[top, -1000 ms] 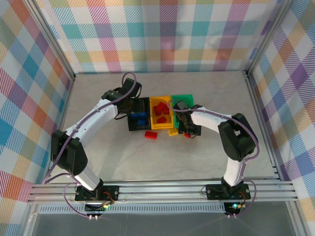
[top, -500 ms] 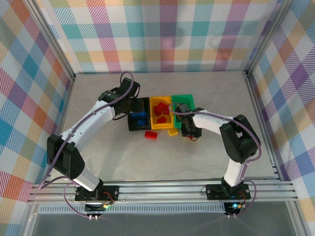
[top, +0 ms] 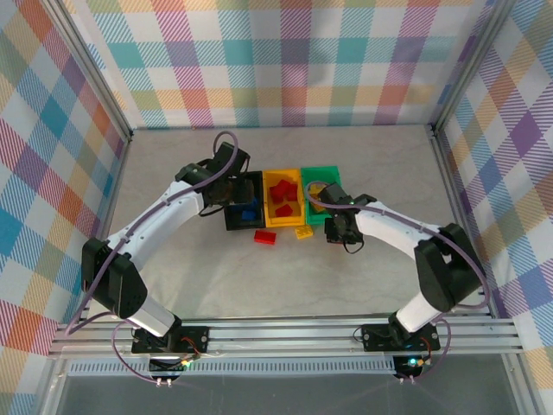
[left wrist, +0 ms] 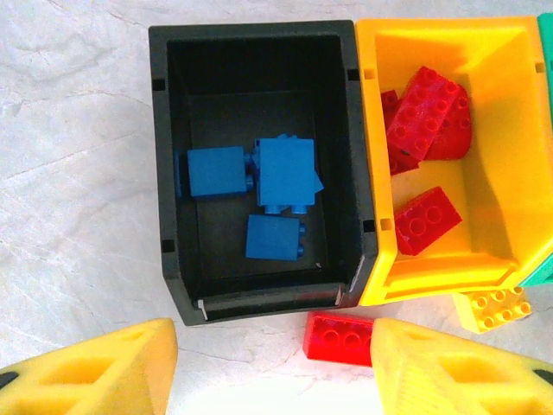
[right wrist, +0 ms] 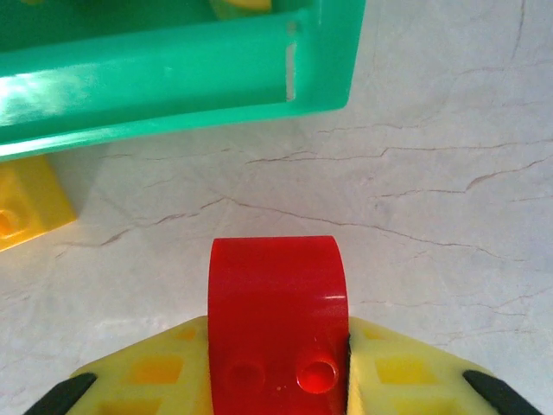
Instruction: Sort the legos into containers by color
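Top view, bins: black bin (top: 244, 225), yellow bin (top: 283, 223) and green bin (top: 321, 169) stand side by side and touching, so each colour gets its own drop.
Top view, strays: a stray red lego (top: 265, 237) and a stray yellow lego (top: 303, 232) lie on the pale table (top: 259, 285) just in front of the bins, not yet sorted.
Top view, left claw (top: 238, 192): it hovers over the black bin.
Top view, right claw (top: 339, 226): it sits low by the green bin's front; its load is too small to tell from here.
Left wrist, left claw (left wrist: 272, 380): the yellow ribbed pads stand wide apart with nothing between them. The stray red lego (left wrist: 339, 337) lies just beside the black bin's front wall, and looks like the likely next pick.
Left wrist, black bin (left wrist: 164, 173): it is hard, dark plastic with straight walls. A few blue legos (left wrist: 283, 173) lie in it, some stacked on others.
Left wrist, yellow bin (left wrist: 432, 272): studded red legos (left wrist: 426, 220) are piled inside, so this must be where red goes.
Right wrist, right claw (right wrist: 276, 367): it is clamped on the held red lego (right wrist: 276, 303), a glossy, smooth-faced piece with two round dimples.
Right wrist, surroundings: the shiny green bin (right wrist: 173, 78) is just ahead, and the stray yellow lego (right wrist: 26, 207) is at the left. The table (right wrist: 415, 173) is veined like marble.
Right wrist, judgement: red belongs one bin over, past the green.
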Controlling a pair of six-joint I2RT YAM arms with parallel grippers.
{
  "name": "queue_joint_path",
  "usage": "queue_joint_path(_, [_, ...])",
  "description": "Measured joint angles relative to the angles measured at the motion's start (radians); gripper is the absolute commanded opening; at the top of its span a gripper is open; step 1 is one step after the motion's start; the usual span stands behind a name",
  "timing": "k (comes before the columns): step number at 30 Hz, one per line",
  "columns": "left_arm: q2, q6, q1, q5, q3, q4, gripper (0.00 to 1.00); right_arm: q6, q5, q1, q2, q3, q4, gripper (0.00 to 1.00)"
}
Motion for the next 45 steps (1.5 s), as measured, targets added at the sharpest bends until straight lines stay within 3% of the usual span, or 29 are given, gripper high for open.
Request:
queue_joint_path(10, [-0.090, -0.084, -0.071, -0.023, -0.154, 0.007, 0.61, -0.067, -0.052, 0.055, -0.029, 0.178, -0.027, 0.30])
queue_joint_path(21, [-0.172, -0.212, -0.165, -0.037, -0.289, 0.054, 0.64, -0.148, -0.140, 0.063, 0.309, 0.543, 0.029, 0.34])
queue_joint_path(29, [-0.092, -0.237, -0.229, -0.030, -0.296, 0.117, 0.73, -0.185, -0.168, 0.058, 0.497, 0.759, -0.001, 0.60])
queue_joint_path(32, [-0.047, -0.237, -0.238, -0.016, -0.297, 0.153, 0.75, -0.200, -0.178, 0.051, 0.490, 0.764, -0.007, 0.67])
queue_joint_path(36, [0.015, -0.237, -0.249, -0.006, -0.297, 0.195, 0.76, -0.206, -0.183, 0.027, 0.443, 0.735, -0.017, 0.68])
queue_joint_path(45, [0.120, -0.233, -0.261, 0.011, -0.297, 0.259, 0.82, -0.205, -0.192, -0.026, 0.151, 0.509, -0.013, 0.75])
